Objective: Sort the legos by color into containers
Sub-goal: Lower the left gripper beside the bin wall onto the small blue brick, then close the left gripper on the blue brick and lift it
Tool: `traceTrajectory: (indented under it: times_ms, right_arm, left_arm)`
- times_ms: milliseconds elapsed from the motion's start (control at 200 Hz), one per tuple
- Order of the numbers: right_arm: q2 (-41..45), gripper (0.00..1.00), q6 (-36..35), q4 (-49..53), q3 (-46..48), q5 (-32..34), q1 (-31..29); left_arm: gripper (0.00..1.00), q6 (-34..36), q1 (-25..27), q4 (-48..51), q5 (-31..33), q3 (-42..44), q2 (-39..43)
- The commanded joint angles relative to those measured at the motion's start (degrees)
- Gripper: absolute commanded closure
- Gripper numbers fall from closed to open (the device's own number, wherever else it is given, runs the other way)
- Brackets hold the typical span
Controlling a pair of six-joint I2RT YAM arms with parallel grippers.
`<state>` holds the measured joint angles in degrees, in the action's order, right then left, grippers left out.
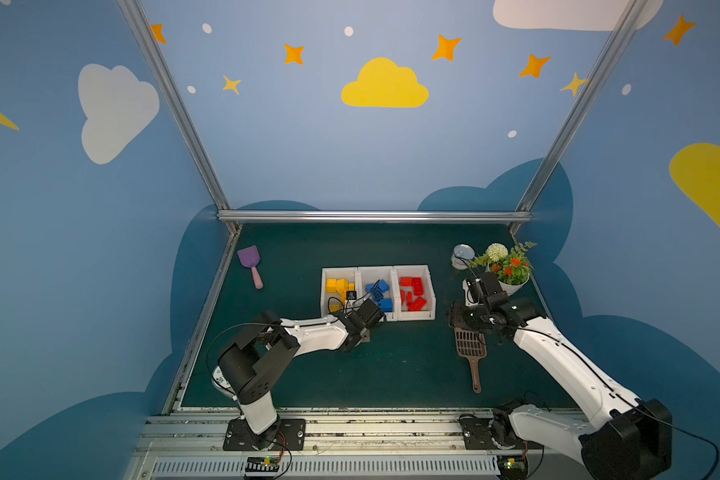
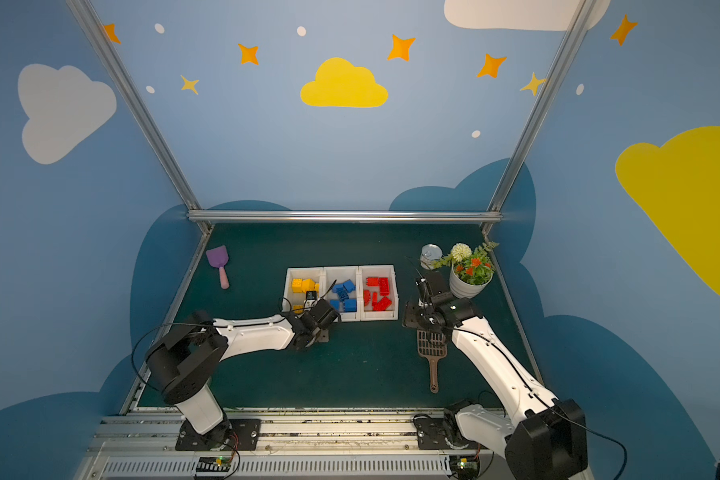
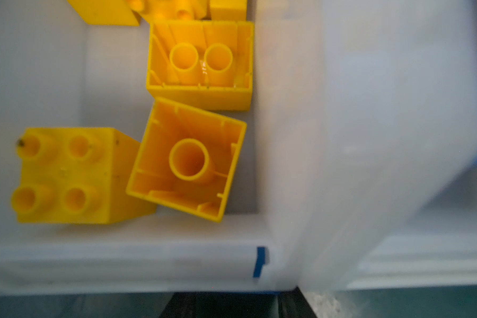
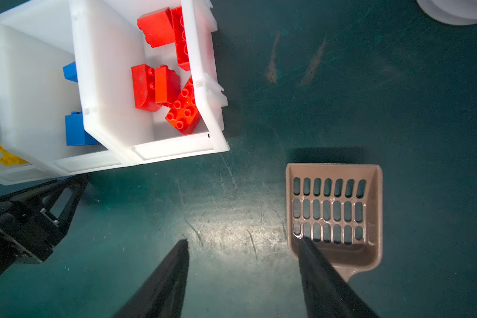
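Three joined white containers (image 1: 432, 291) stand mid-table in both top views. The left one holds yellow legos (image 1: 337, 286), the middle one blue legos (image 1: 380, 289), the right one red legos (image 1: 412, 291). My left gripper (image 1: 371, 318) hovers at the front wall of the left and middle bins. Its wrist view looks down on yellow legos (image 3: 187, 159) inside a white bin (image 3: 287, 137), and its jaws are only a dark blur at the edge. My right gripper (image 4: 243, 241) is open and empty above the mat, one fingertip (image 4: 303, 243) over the brown scoop (image 4: 333, 209).
A purple scoop (image 1: 250, 259) lies at the back left. A round tin (image 1: 461, 254) and a white flower pot (image 1: 512, 283) stand at the back right, close to the right arm. The brown slotted scoop (image 1: 469, 347) lies in front of the right gripper.
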<state>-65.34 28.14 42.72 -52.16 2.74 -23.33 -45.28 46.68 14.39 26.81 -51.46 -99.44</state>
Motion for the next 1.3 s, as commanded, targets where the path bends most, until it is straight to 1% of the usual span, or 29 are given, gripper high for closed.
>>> traceTrajectory:
  times_ms: [0,200,410,506,591,666,801,886,1086,1297]
  right_arm:
    - [1.51,0.36,0.42,0.61,0.83,-0.02,0.32]
    - [1.62,0.36,0.75,0.37,1.10,0.00,0.30]
    - [2.13,0.36,1.04,0.17,1.70,0.11,0.39]
    - [2.17,0.37,1.04,0.00,1.96,0.16,0.39]
    - [2.15,0.37,1.12,-0.08,2.06,0.00,0.37]
    - [2.06,0.37,1.04,-0.18,2.06,-0.10,0.39]
    - [1.93,0.37,1.04,-0.18,2.10,-0.41,0.40]
    - [1.93,0.36,1.28,-0.21,2.24,-0.59,0.39]
    - [2.71,0.36,1.47,0.00,2.43,-0.40,0.39]
    - [3.38,0.37,2.26,-0.51,3.24,-0.19,0.41]
  left_arm:
    - [0.60,-0.08,0.30,1.87,-2.27,1.41,-0.02]
    - [0.61,0.42,1.81,4.55,-2.59,2.60,3.70]
    - [0.61,-1.48,5.56,6.32,-2.61,6.32,10.09]
    - [0.60,-2.18,6.20,7.64,-2.15,6.73,12.10]
    - [0.57,-2.04,6.23,7.21,-0.93,7.21,13.39]
    - [0.53,-1.47,5.06,6.72,0.02,7.22,13.97]
    - [0.42,1.06,0.34,4.66,-3.79,6.91,13.13]
    - [0.38,3.54,-1.91,2.99,-6.30,6.31,11.54]
    - [0.33,9.00,-3.71,0.74,-10.61,4.07,7.94]
    - [0.32,11.67,-4.82,0.86,-10.87,1.94,4.92]
